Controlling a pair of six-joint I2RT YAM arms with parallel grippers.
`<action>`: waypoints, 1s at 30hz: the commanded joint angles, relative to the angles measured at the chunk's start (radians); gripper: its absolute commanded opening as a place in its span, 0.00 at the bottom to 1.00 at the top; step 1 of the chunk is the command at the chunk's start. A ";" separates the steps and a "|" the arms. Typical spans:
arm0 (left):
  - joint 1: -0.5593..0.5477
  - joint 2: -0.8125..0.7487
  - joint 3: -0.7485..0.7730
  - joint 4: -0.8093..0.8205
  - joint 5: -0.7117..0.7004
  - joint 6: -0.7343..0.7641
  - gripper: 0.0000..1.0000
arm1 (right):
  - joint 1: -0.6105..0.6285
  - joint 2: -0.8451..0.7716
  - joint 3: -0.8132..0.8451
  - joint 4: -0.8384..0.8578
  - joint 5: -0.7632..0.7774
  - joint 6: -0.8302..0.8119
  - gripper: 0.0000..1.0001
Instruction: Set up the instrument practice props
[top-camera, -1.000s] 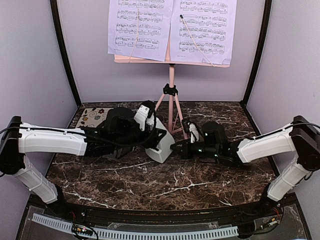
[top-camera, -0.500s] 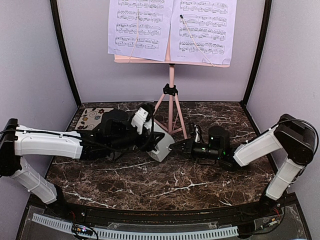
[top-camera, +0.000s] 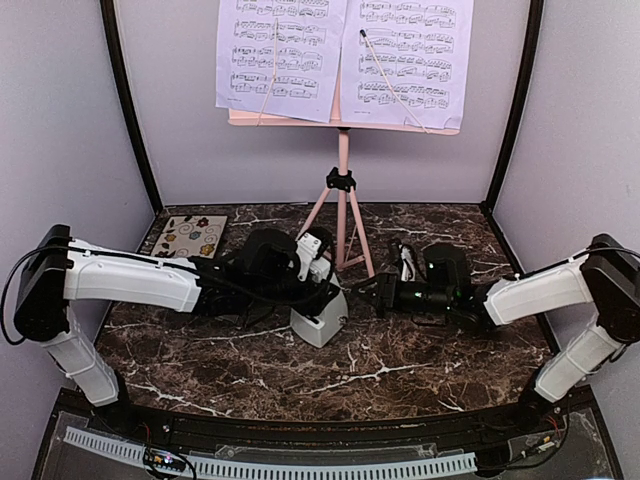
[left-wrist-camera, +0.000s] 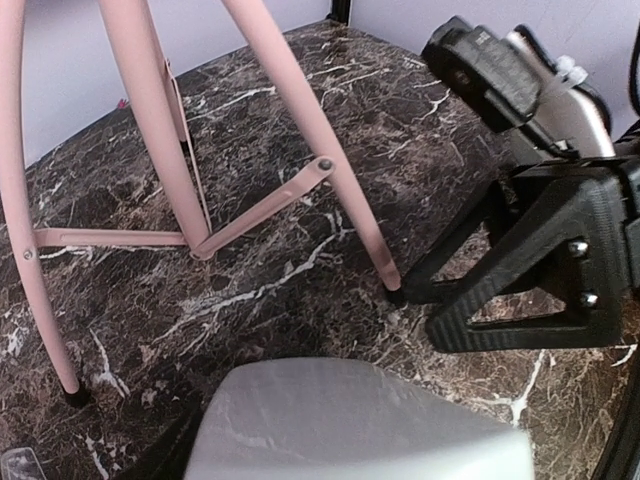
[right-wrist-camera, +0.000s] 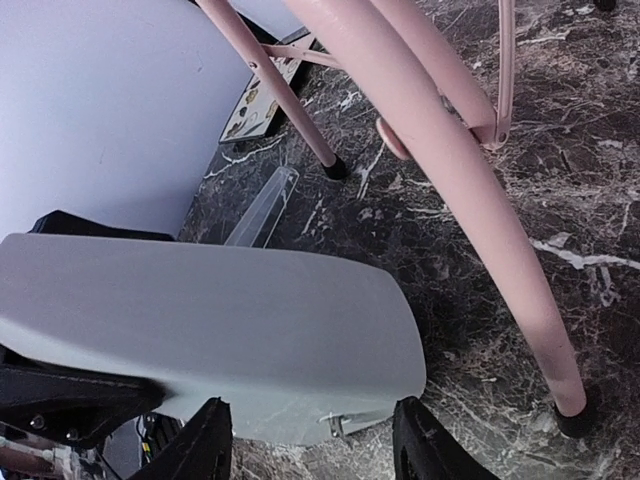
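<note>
Two grippers meet at the metronome (top-camera: 322, 322), which is being lowered towards the marble table (top-camera: 400, 370) just in front of the feet of the pink music stand (top-camera: 343, 190). The left gripper (top-camera: 318, 292) clasps it from above, fingers pressed to its sides. The right gripper (top-camera: 366, 292) is just beside it, fingers spread and grasping nothing, with the grey body just ahead of their tips. Sheet-music pages (top-camera: 283, 55) rest on the stand's desk.
</note>
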 joint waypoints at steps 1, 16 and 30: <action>0.007 0.022 0.082 0.042 -0.052 -0.024 0.20 | 0.003 -0.053 0.046 -0.098 0.030 -0.101 0.57; 0.033 0.056 0.104 -0.018 -0.062 -0.108 0.82 | 0.003 -0.069 0.195 -0.284 0.053 -0.236 0.75; 0.100 -0.290 -0.163 0.012 0.047 -0.187 0.97 | 0.044 -0.023 0.275 -0.397 0.064 -0.291 0.71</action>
